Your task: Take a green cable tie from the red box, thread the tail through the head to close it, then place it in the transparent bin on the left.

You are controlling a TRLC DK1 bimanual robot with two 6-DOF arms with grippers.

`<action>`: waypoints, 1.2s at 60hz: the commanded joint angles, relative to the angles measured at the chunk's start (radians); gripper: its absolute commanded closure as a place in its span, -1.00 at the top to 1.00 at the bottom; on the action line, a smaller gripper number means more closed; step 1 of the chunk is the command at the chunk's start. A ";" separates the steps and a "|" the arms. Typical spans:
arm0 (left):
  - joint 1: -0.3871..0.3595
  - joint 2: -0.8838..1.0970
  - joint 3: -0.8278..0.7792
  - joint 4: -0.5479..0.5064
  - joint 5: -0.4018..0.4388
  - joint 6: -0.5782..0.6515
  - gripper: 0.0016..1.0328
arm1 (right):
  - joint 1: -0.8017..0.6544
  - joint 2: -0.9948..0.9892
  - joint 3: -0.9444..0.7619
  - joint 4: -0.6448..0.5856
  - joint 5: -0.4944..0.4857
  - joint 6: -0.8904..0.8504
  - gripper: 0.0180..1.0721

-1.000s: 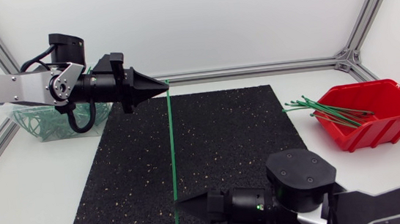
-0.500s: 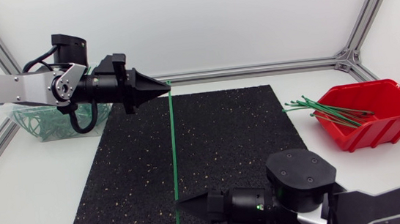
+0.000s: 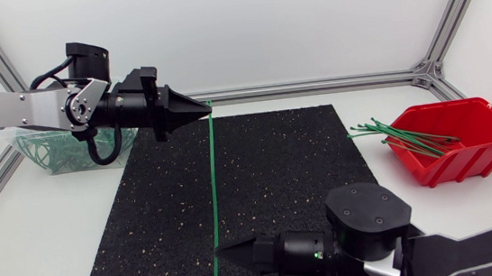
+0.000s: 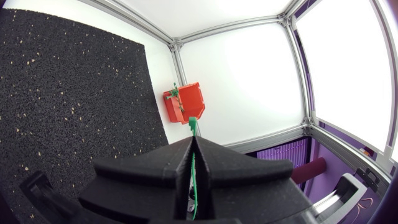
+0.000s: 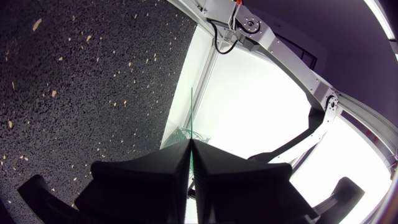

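Green plastic cable tie (image 3: 211,178), straight: left claw (image 3: 204,111) pinches far end, right claw (image 3: 221,248) near end. Threading next: loop tail into head.

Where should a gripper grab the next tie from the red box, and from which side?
Probably the ends of the spare ties that stick out past the red box rim toward the mat. They hang clear of the walls, so come from the mat side and pinch one strand there. Deeper in, they cross in a pile.
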 commanded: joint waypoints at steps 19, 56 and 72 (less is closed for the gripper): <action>-0.008 0.026 0.011 -0.009 0.011 -0.009 -0.93 | 0.004 0.010 0.016 0.013 0.016 -0.028 -0.52; -0.010 0.025 0.014 -0.011 0.009 -0.009 -0.93 | 0.008 0.002 0.011 0.013 0.028 -0.029 -0.65; -0.008 0.025 0.015 -0.011 0.009 -0.009 -0.93 | 0.020 -0.024 -0.016 0.013 0.028 -0.029 -0.63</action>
